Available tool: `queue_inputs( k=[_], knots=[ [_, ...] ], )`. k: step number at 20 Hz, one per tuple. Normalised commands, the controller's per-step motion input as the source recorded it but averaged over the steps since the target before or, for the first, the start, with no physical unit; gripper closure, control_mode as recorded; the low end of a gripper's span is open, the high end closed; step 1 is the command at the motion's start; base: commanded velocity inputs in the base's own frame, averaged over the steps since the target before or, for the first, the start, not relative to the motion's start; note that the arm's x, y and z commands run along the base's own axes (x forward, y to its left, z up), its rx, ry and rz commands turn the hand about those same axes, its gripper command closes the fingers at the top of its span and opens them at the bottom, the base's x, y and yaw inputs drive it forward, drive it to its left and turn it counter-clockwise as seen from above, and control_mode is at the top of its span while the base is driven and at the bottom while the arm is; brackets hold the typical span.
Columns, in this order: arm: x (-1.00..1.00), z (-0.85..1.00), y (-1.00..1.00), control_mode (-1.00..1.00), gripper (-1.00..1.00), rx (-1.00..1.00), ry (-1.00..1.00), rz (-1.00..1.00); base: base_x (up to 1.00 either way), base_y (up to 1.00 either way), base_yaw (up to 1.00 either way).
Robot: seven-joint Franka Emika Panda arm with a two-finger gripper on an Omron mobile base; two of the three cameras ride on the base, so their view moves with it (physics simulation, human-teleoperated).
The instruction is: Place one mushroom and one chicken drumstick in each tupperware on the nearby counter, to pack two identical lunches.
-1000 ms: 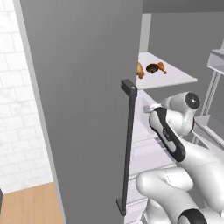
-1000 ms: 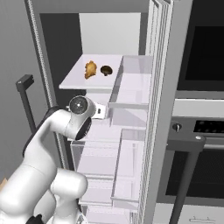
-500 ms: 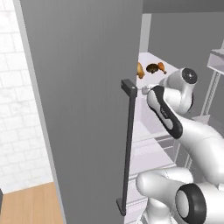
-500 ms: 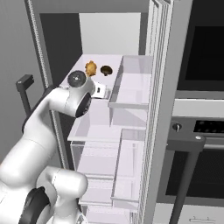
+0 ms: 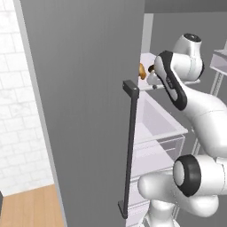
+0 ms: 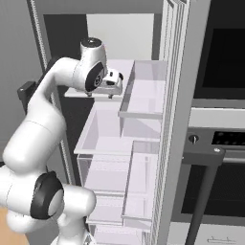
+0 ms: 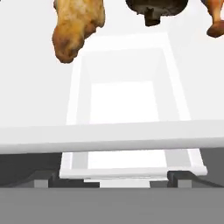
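hovering open — fingers (image 6: 114, 85) near chicken drumstick (image 7: 77, 27)

Hand view: chicken drumstick (image 7: 78, 26) cropped by top edge, mushroom (image 7: 154, 8) cropped there too, only its underside and stem showing. A second orange-brown piece (image 7: 214, 17) is clipped at the top-right corner, probably another drumstick. Left base view: fridge door (image 5: 84, 106) and arm hide most of the shelf (image 5: 148, 62); just an orange sliver (image 5: 142, 71) and part of the dark mushroom peek out.
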Motion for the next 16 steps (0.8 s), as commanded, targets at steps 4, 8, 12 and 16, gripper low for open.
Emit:
queue_inputs(
  k=[4, 8, 12, 16],
  knots=[
    [-0.56, 0.25, 0.00, -1.00, -1.00, -0.07, -0.42, 0.00, 0.00, 0.00, 0.00],
    [-0.17, 0.01, 0.00, -1.00, -1.00, -0.04, -0.31, 0.00, 0.00, 0.00, 0.00],
    [0.72, 0.18, 0.00, -1.00, -1.00, 0.00, 0.05, -0.08, 0.00, 0.00, 0.00],
    [0.80, 0.26, 0.00, -1.00, -1.00, 0.00, 0.13, -0.07, 0.00, 0.00, 0.00]
  ],
)
